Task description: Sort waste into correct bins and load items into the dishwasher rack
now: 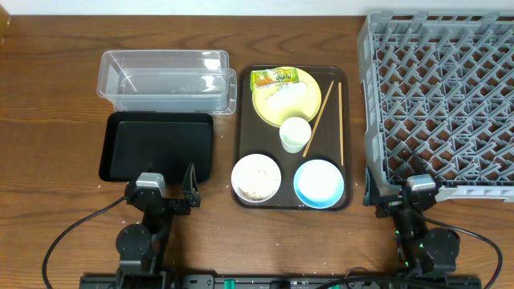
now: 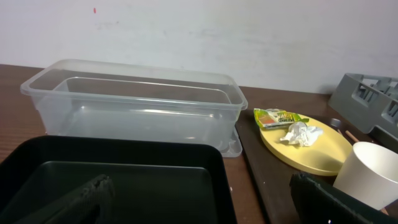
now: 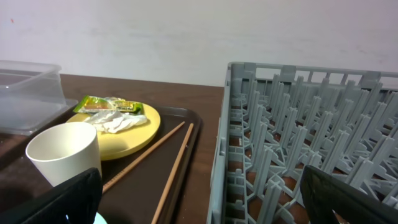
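Observation:
The yellow plate (image 1: 286,99) on the brown serving tray (image 1: 243,128) holds the green-and-yellow wrapper (image 1: 274,78) and a white crumpled scrap (image 2: 301,134). The white cup (image 1: 295,134), a pinkish-white bowl (image 1: 256,177) with rice grains, a light blue bowl (image 1: 319,183) and two chopsticks (image 1: 340,119) share that tray. The clear tub (image 1: 167,80) and black tray (image 1: 157,146) lie left, the grey rack (image 1: 442,100) right. My left gripper (image 1: 163,194) is open and empty at the black tray's near edge. My right gripper (image 1: 412,195) is open and empty by the rack's near-left corner.
The wooden table (image 1: 48,120) shows bare at far left and along the front edge. The rack's tall lattice wall (image 3: 261,143) stands just right of the serving tray. A white wall backs the table.

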